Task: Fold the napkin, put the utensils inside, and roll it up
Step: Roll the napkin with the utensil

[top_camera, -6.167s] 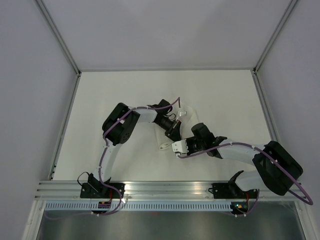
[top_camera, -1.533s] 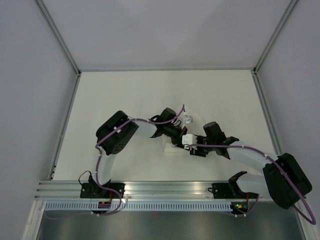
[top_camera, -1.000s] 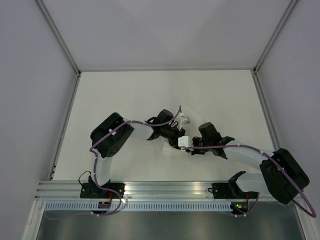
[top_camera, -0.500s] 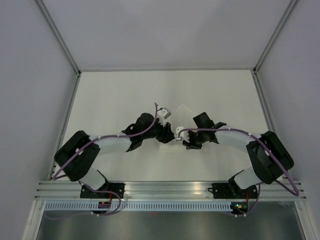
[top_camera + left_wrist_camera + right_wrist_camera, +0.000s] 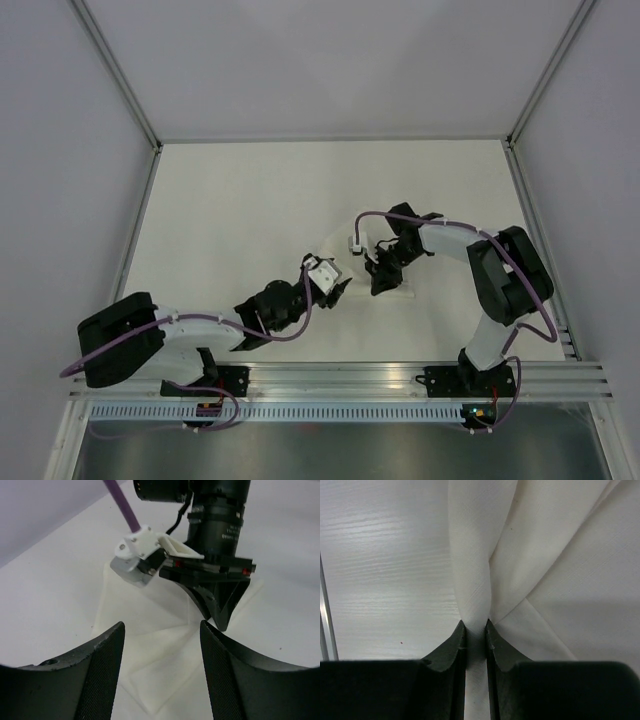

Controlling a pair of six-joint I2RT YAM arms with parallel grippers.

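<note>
The white desk (image 5: 230, 220) carries the napkin (image 5: 150, 645), which lies crumpled in partial folds near the middle right, under the right arm. From above its outline is hard to make out, white on white. No utensil shows in any view.

The right fingers (image 5: 451, 652) are closed on a raised ridge of the cloth, pinching it so two layers hang away from the pinch. The left fingers (image 5: 100, 670) are spread open and empty, well above the desk, just beside the napkin's near edge and facing the right arm.

I judge this to be the folding step, and early in it: the cloth is bunched, not flat. The next move calls for the right arm to carry the pinched ridge across and lay it down squarely, probably with the left fingers pinning or taking the near edge so the napkin does not drag.
</note>
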